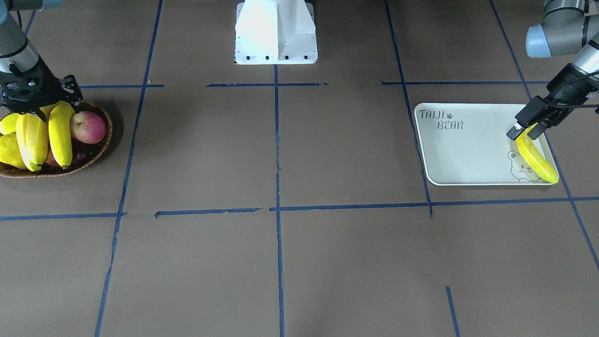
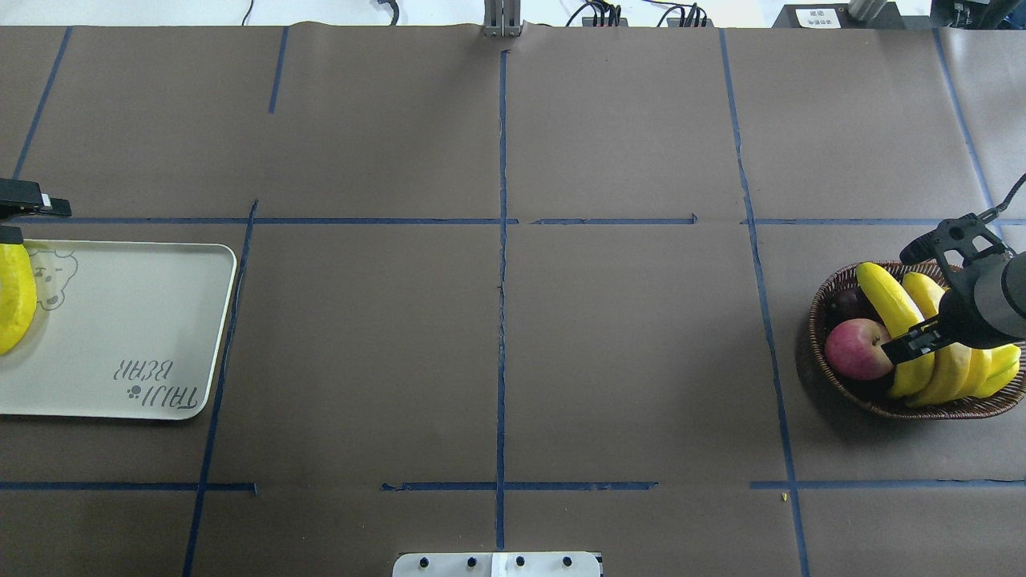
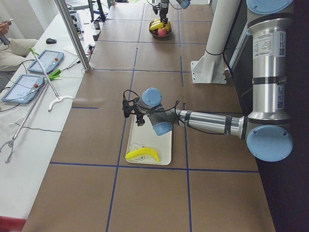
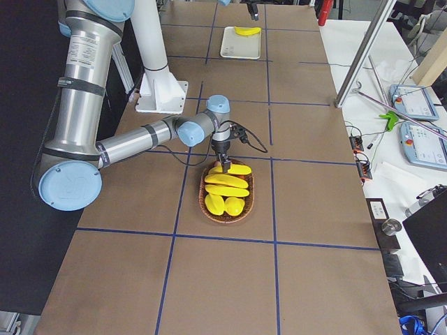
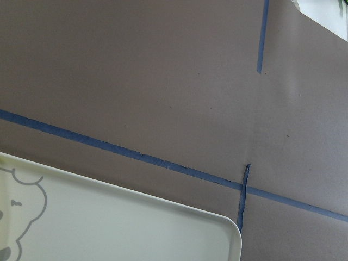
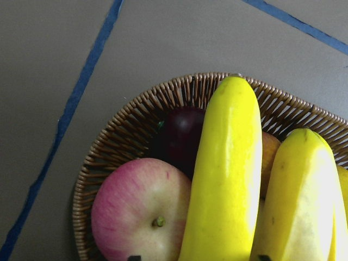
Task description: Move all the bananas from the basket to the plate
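Yellow lone banana (image 2: 16, 296) lying flat on the plate (image 2: 160, 320) right by the left hand (image 1: 525, 133), which is spread open and not gripping it, way over right the right hand (image 6: 198, 255) sits open over the basket (image 2: 817, 320), straddling the basket banana (image 6: 223, 163), apple (image 6: 138, 212) just beside

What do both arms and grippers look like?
Left arm and right arm: silver tubes, pale blue joint caps, black cable at each wrist. Left gripper and right gripper: black two-finger linkages; the left has a small white patch on one finger.
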`<state>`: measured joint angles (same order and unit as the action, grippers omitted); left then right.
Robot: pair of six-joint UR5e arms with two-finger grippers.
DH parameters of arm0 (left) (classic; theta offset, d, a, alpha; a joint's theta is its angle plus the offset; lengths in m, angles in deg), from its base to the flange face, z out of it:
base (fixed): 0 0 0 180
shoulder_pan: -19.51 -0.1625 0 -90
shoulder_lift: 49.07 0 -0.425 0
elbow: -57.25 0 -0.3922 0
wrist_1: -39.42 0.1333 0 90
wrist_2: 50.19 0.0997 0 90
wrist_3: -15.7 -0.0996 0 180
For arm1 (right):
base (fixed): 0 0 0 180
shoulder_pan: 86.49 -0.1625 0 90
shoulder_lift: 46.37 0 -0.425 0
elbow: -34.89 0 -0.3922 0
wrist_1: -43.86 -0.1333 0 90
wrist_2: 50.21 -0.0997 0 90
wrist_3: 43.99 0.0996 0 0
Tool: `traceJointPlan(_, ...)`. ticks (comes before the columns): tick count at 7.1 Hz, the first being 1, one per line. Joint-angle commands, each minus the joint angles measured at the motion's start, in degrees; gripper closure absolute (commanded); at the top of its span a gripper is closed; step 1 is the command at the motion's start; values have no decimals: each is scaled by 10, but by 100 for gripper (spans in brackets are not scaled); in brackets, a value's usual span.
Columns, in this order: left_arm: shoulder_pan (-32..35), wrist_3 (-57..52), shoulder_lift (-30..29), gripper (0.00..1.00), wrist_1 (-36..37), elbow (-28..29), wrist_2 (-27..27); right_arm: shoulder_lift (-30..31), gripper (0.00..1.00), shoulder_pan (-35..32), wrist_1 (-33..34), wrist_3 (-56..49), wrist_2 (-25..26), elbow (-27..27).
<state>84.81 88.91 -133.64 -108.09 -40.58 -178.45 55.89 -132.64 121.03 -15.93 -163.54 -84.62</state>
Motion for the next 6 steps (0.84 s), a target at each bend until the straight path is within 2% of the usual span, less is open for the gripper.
traceJointPlan(1, -1, 0, 0, 0, -1, 0, 0, -1, 26, 4, 1, 0, 18, 4)
traceJointPlan(6, -2, -1, 1, 0, -1, 1, 1, -7, 34, 20, 1, 0, 20, 13)
